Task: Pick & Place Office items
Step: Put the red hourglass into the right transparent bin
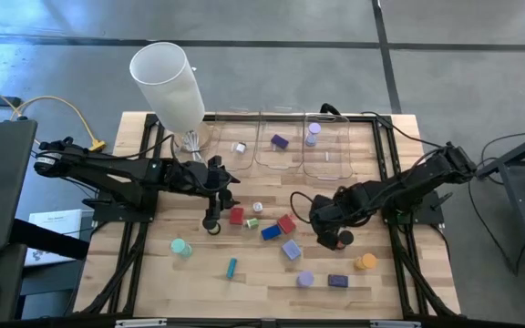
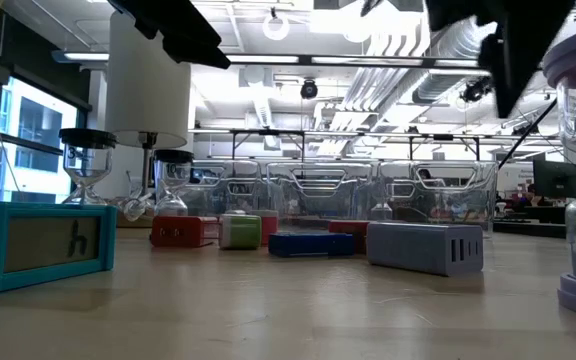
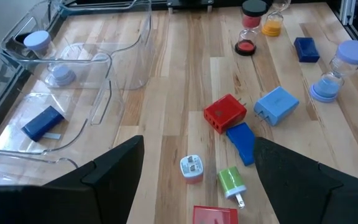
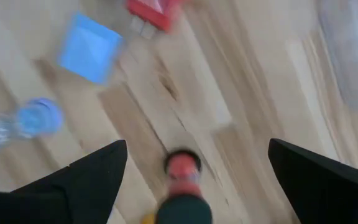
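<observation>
Our right gripper [image 1: 334,239] hangs low over the table's right half, fingers spread wide and holding nothing; we see, in its wrist view, a black-capped red hourglass [image 4: 182,167] standing on the wood between the two fingers, untouched. Our left gripper [image 1: 211,221] waits near the table's middle left, also spread and empty. Nearest the front edge lie a teal digital clock, a lavender hourglass [image 1: 304,279] and a dark blue block [image 1: 337,281], with an orange hourglass [image 1: 365,262] to their right and a green hourglass [image 1: 181,247] to their left. Further in, a cluster sits between the grippers: a red charger block [image 3: 225,112], a light blue charger [image 3: 276,104], a blue block [image 3: 241,142], a green plug [image 3: 231,183] and a small white plug [image 3: 191,168]. Beyond them stand three clear bins [image 1: 281,144]; one holds a purple block [image 1: 280,141], another a lavender hourglass. At the far left corner rises a tall white cylinder [image 1: 169,84].
</observation>
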Controlling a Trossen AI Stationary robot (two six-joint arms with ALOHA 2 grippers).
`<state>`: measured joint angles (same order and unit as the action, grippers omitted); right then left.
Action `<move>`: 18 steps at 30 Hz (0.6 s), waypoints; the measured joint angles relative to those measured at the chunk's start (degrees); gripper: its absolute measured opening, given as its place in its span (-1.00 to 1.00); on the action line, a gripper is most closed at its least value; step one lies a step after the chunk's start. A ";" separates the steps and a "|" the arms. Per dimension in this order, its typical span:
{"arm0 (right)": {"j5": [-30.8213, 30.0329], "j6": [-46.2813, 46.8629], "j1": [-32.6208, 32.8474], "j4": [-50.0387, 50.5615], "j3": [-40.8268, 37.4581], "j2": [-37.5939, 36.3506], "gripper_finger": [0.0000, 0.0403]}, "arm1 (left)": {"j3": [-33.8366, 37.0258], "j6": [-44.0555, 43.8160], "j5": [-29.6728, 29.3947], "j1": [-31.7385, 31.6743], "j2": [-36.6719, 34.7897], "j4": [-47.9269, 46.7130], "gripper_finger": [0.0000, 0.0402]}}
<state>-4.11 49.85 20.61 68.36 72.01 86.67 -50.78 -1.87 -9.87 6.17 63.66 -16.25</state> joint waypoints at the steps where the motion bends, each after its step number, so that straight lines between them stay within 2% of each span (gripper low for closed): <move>1: 1.02 1.53 0.23 1.17 0.00 0.00 0.89 | 0.00 0.02 0.00 0.00 0.00 0.00 0.46; 6: 4.26 7.61 1.21 4.35 -0.02 0.00 0.89 | 0.00 0.02 0.00 0.00 -0.01 0.00 0.46; 18: 4.32 14.15 4.36 5.94 -0.14 0.00 0.89 | -0.09 -0.07 0.00 0.00 -0.02 -0.07 0.46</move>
<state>0.21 64.00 24.97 74.30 71.87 86.67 -50.87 -1.93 -9.87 6.17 63.64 -16.32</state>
